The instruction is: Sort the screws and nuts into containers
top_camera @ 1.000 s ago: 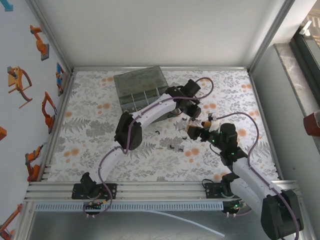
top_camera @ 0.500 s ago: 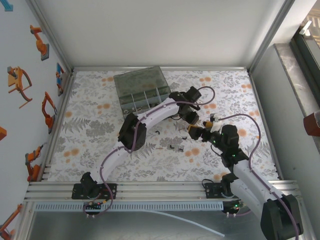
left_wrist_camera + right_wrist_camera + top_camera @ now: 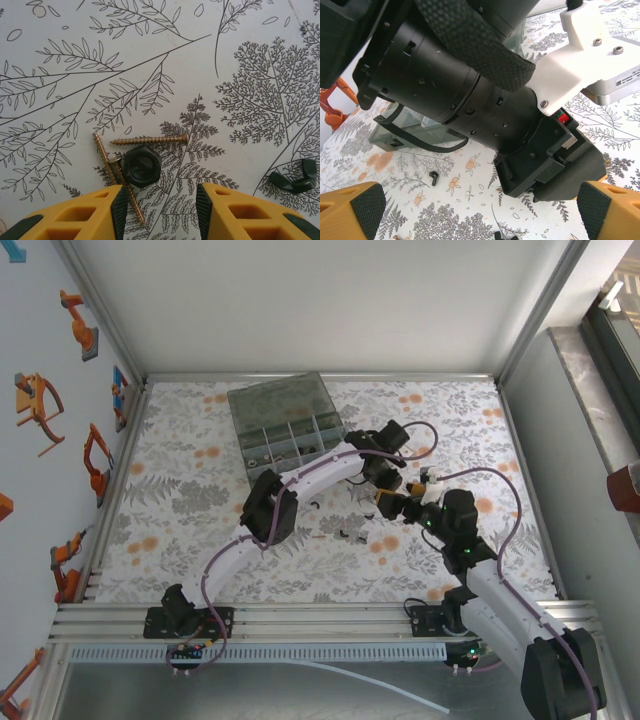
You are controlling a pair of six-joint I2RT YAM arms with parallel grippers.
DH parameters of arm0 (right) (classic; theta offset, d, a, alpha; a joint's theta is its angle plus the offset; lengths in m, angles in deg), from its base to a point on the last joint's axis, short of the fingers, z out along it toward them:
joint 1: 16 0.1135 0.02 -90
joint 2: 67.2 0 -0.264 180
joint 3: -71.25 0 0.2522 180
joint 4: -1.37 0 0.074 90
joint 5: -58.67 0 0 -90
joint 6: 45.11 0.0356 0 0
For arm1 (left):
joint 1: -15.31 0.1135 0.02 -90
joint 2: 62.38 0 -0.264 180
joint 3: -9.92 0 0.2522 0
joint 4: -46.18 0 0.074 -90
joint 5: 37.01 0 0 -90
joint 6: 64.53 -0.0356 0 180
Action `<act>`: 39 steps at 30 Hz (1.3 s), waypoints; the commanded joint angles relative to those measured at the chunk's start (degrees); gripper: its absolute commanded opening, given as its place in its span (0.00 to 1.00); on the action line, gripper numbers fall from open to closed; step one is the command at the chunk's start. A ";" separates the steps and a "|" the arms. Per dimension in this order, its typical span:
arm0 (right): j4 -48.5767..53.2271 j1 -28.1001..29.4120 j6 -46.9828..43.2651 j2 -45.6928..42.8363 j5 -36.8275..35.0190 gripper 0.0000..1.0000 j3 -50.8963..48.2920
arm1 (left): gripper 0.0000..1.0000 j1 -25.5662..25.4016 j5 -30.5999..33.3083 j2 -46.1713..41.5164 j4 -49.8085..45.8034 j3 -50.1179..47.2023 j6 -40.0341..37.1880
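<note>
In the containers (image 3: 290, 430), small fasteners (image 3: 268, 453)

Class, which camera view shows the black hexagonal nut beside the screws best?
Left wrist: the black hexagonal nut lies large, beside brass screws, ahead of the left tool. In the top external view loose parts are specks, too small to tell; the left arm blocks the right wrist view.

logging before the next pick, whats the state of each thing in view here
smoky-grey transparent plastic organiser box: lid open, tilted back
left arm's yellow tool: open, empty
right arm's yellow tool: wide open, empty
black hexagonal metal nut: lying flat, unsorted
three brass-coloured metal screws: lying loose beside that nut
black metal wing nut: lying loose, apart from the others
</note>
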 commanded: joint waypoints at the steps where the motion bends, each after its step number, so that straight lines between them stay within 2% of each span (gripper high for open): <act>1: -2.31 -0.36 0.86 0.20 0.50 1.00 -0.18 | 0.40 0.19 1.29 1.70 0.20 1.77 -1.31; 14: -2.83 -0.45 0.87 0.86 0.83 1.00 -0.16 | 0.39 0.12 2.15 4.00 0.52 3.77 -1.36; 22: -3.25 -0.47 0.87 1.41 0.77 0.99 -0.18 | 0.26 -0.10 3.57 3.90 0.43 3.77 -2.07; 29: -3.85 -0.43 0.89 2.23 1.03 1.00 0.00 | 0.19 -0.81 5.85 -0.63 0.37 1.76 -2.67; 39: -3.98 -0.43 0.89 1.81 0.67 1.00 -0.14 | 0.18 -1.96 7.60 -9.68 1.43 -3.99 -3.58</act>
